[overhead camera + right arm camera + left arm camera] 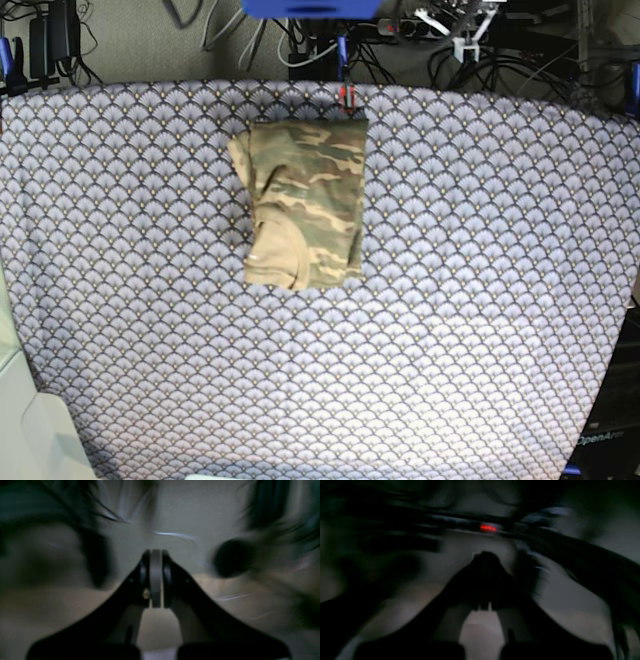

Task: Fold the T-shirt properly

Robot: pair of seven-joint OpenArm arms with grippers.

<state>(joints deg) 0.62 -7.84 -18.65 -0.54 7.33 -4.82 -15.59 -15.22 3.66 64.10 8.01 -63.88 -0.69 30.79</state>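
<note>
T-shirt [305, 205] is lying folded at upper centre on tabletop [480, 300] | left gripper [483, 580], right gripper [156, 577] are being held pressed together, empty | risk: uneven edges being left unsquared

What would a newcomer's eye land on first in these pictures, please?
The camouflage T-shirt, folded into a compact rectangle, lies near the far edge of the purple scallop-patterned tablecloth. No arms show in the base view, and both wrist views are dark and blurred.
</note>
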